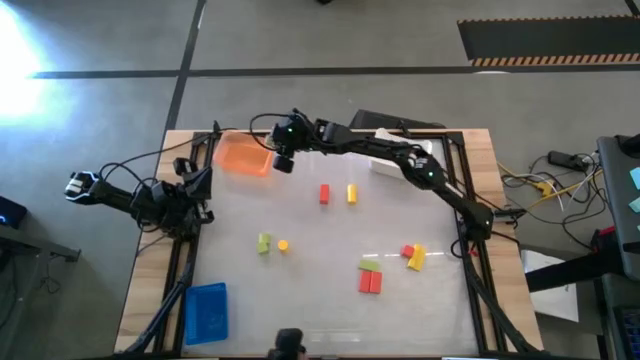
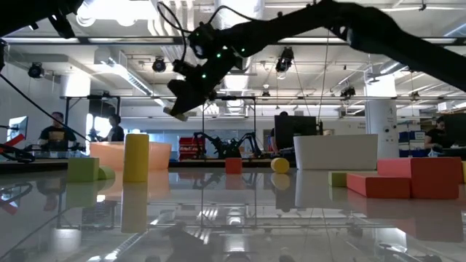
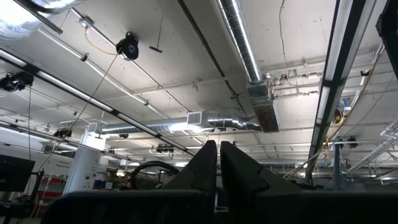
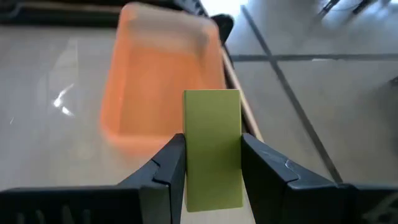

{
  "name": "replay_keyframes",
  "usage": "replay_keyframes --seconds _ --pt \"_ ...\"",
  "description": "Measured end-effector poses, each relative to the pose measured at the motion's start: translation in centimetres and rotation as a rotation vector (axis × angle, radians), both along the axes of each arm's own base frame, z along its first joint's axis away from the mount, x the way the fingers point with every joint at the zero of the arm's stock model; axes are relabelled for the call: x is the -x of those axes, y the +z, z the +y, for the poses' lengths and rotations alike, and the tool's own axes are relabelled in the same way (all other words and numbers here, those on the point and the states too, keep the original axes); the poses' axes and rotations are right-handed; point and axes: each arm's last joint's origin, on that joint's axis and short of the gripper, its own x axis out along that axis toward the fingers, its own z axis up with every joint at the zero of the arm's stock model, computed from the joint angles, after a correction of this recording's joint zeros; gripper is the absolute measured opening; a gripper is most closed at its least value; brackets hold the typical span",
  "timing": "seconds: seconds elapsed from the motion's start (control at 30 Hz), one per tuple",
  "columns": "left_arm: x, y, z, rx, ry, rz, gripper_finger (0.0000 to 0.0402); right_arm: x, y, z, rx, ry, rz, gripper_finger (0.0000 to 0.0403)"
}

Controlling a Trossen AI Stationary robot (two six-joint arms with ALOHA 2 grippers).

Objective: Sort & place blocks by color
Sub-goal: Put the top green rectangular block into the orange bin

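My right gripper (image 1: 283,160) reaches across the table to its far left. It is shut on a light green block (image 4: 212,146) and is held in the air beside the orange tray (image 1: 243,155); the low view (image 2: 182,102) shows it high above the table. My left gripper (image 3: 217,158) is shut and empty, parked at the table's left edge (image 1: 190,195) and pointing up at the ceiling. Loose blocks are on the table: red (image 1: 324,193), yellow (image 1: 352,193), green (image 1: 264,243), yellow (image 1: 283,245), and a group of green (image 1: 370,265), red (image 1: 370,283), red (image 1: 407,251) and yellow (image 1: 416,258). My right gripper pinches the green block by its two long sides (image 4: 189,165) between its two fingers, which lie along the block. The fingers slant down from the table's right side. The block's free end sticks out past the fingertips, and the block is lifted clear of the table, near the orange tray (image 4: 161,81).
A white tray (image 1: 395,165) stands at the far edge, partly under my right arm. A blue tray (image 1: 206,312) stands at the near left corner. People and equipment show in the room behind the table in the low view.
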Motion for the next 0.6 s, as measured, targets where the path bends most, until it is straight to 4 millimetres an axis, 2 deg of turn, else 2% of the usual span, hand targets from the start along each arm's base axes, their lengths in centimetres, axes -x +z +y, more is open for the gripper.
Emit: replay_keyframes --seconds 0.13,0.33,0.47,0.6 --pt "0.0 0.0 0.0 0.001 0.000 -0.002 0.0006 -0.7 -0.9 -0.6 0.015 -0.010 -0.092 0.0113" --pt "0.0 0.0 0.0 0.000 0.000 0.002 0.0006 -1.6 -1.1 -1.1 -0.019 0.014 -0.250 0.0113" --pt "0.0 0.0 0.0 0.001 -0.001 -0.002 0.0006 -2.5 -2.1 -1.3 -0.041 0.009 -0.362 0.0113" --pt "0.0 0.0 0.0 0.002 -0.002 -0.002 0.0006 -3.3 -3.9 -1.4 -0.081 -0.010 -0.439 0.0113"
